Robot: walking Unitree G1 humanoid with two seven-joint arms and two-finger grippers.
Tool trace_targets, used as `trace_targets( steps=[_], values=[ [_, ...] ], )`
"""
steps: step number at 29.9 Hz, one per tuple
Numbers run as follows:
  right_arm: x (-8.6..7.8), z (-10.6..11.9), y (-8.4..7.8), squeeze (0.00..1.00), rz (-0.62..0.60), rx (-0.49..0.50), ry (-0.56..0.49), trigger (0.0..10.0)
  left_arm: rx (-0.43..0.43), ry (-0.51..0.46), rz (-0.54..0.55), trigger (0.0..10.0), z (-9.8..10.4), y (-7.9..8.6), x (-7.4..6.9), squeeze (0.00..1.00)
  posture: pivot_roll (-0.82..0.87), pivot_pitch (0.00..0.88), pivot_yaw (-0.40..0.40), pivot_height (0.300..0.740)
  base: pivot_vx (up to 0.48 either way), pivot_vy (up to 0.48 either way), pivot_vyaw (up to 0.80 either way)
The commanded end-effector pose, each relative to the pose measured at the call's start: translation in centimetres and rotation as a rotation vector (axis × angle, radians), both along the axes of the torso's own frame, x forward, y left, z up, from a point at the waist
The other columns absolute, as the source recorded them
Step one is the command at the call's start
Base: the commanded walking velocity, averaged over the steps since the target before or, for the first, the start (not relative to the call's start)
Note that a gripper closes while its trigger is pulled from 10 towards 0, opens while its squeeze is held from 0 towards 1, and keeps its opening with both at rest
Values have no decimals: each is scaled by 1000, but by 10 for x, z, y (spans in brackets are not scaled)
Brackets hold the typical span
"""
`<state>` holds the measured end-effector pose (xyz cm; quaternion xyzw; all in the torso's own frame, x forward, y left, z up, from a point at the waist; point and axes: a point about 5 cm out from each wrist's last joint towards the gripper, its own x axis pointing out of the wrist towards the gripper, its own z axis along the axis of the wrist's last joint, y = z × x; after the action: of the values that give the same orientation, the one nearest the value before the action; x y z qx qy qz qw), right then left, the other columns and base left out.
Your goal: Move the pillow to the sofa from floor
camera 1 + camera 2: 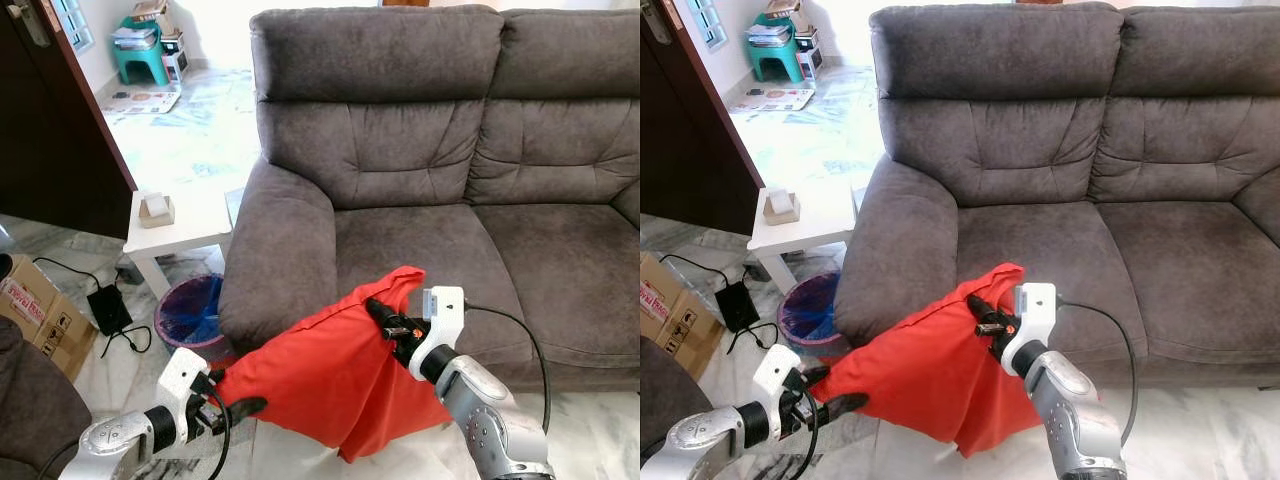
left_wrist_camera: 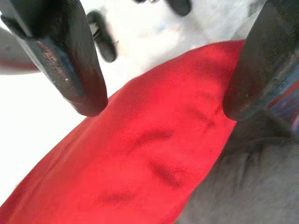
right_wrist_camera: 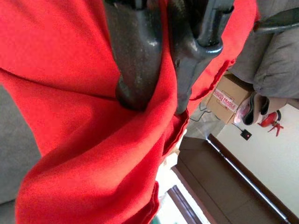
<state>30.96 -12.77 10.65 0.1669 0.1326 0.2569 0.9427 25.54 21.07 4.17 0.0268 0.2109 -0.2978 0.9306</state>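
Pillow (image 1: 325,375) – red and floppy – hangs at the sofa's (image 1: 420,215) front edge, pinched tight by the right gripper (image 1: 385,318), while the left gripper (image 1: 232,392) is spread wide around its corner.

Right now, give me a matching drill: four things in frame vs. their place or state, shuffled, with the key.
Things:
1. red pillow
2. right gripper
3. left gripper
4. small box

Places or states:
A. on the white side table
B. fingers apart at the pillow's lower left corner
C. held up against the sofa seat's front edge
D. fingers pinching the pillow's top edge

Pairs: 1-C, 2-D, 3-B, 4-A
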Motion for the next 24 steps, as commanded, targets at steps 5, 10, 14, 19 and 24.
trace_targets(
  steps=[5,10,14,19,24],
  values=[
    [4,33,8,0,20,42,-155,10000,-118,-52,492,10000,11,28,20,0,117,92,15,740,0,0,0],
    [4,36,15,0,21,55,-158,10000,-180,13,666,10000,5,26,18,0,124,90,15,740,0,0,0],
    [5,39,22,0,18,78,-164,10000,-288,95,755,10000,-3,18,16,0,124,87,17,740,0,0,0],
    [4,41,31,0,10,95,-165,10000,-565,183,942,10000,-6,15,20,0,121,84,23,740,0,0,0],
    [7,42,38,0,-26,113,-156,10000,-639,291,1064,10000,-14,17,17,0,123,85,26,740,0,0,0]
  ],
)
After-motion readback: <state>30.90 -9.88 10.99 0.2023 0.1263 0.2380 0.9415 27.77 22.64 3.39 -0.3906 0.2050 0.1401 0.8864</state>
